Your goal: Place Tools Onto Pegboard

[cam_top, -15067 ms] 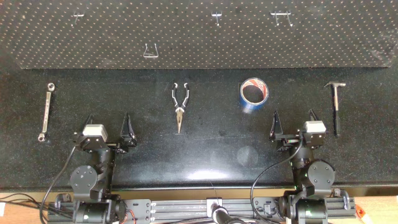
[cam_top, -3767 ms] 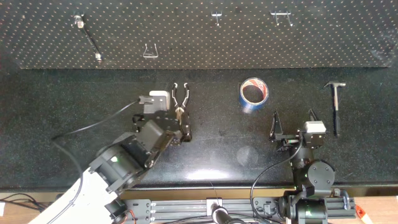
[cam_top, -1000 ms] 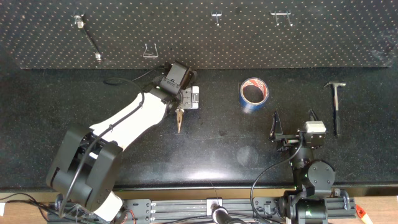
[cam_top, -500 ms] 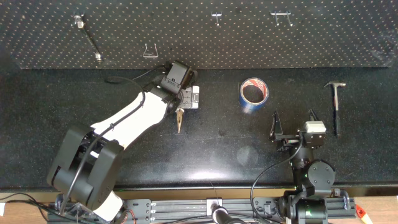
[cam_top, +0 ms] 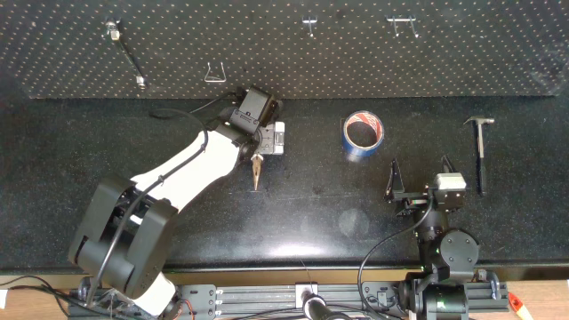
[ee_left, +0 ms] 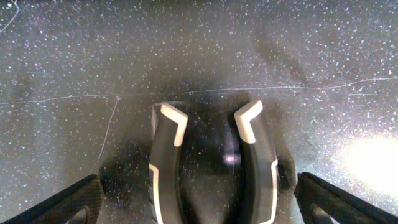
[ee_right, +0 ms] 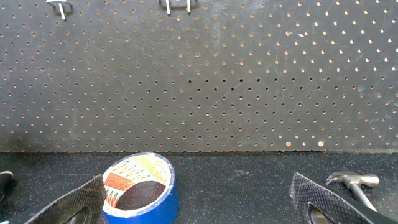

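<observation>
**On the bench, pliers lie between wide fingers**

Below the pegboard (cam_top: 356, 62), on the black bench (cam_top: 311, 213), the left end effector (ee_left: 199, 180) is spread wide on either side of the pliers (ee_left: 163, 155) handles. The right end effector (cam_top: 418, 173) is wide open beside the tape roll (cam_top: 363, 133).

I am looking down on a black speckled worktop (cam_top: 53, 222) that is stretching across the lower part of the top view and catching pale glare (cam_top: 293, 252) at lower centre, with a thin scratch (ee_left: 298, 88) running across the middle of the left wrist view and a wood-coloured strip (cam_top: 542, 309) showing at bottom right.
</observation>
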You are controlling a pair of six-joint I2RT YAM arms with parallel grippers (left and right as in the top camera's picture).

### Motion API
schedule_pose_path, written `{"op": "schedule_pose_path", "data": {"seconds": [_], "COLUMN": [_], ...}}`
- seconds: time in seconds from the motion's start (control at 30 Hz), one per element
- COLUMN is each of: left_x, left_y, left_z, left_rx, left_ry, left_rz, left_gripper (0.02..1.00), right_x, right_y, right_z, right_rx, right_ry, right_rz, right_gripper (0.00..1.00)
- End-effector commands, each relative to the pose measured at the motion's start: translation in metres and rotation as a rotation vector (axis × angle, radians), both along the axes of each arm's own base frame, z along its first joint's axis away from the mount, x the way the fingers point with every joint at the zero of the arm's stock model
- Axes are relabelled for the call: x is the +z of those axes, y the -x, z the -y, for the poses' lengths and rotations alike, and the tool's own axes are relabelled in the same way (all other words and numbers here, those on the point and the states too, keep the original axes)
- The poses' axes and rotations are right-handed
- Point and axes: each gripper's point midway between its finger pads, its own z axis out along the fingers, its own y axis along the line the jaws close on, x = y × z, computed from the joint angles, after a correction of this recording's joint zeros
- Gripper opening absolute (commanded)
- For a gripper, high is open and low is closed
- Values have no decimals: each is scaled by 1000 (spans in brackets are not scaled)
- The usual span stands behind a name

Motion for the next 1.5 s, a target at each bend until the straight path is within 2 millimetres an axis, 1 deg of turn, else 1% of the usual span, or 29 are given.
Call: {"op": "schedule_pose_path", "data": {"seconds": [0.03,0.2,0.43,0.47,0.5,0.57,0.63,0.7,0.73,0.87,1.1,1.23,1.3,1.37,1.4,1.5], "left_x": [-14,-18,-18,-18,-18,-18,-18,-18,-18,-18,-19,-26,-27,-27,-27,-27], "left_y": [1,2,2,2,2,3,2,2,2,2,4,11,11,11,11,9], "left_z": [0,-1,-1,-1,-1,0,0,0,0,0,-1,-5,-4,-4,-4,-3], "left_rx": [-13,-37,-40,-39,-26,-1,40,44,43,92,94,92,92,92,92,93], "left_ry": [-14,-33,-36,-36,-29,-15,2,5,6,27,23,0,-1,0,0,6], "left_rz": [-28,-37,-38,-38,-39,-43,-45,-44,-45,-50,-57,-91,-92,-92,-92,-83], "left_gripper": [996,998,1000,996,972,972,945,910,873,792,785,733,684,673,647,636], "right_x": [-1,-1,-1,-1,-1,-1,-1,-1,-1,-1,-1,-1,-1,-1,-1,-1], "right_y": [0,0,0,0,0,0,0,0,0,0,0,0,0,0,0,0], "right_z": [0,0,0,0,0,0,0,0,0,0,0,0,0,0,0,0], "right_rx": [1,1,1,1,1,1,1,1,1,1,1,1,1,1,1,1], "right_ry": [14,14,14,14,14,14,14,14,14,14,14,14,14,14,14,14], "right_rz": [-1,-1,-1,-1,-1,-1,-1,-1,-1,-1,-1,-1,-1,-1,-1,-1], "right_gripper": [963,965,965,965,965,965,963,965,965,963,965,965,965,965,965,965]}}
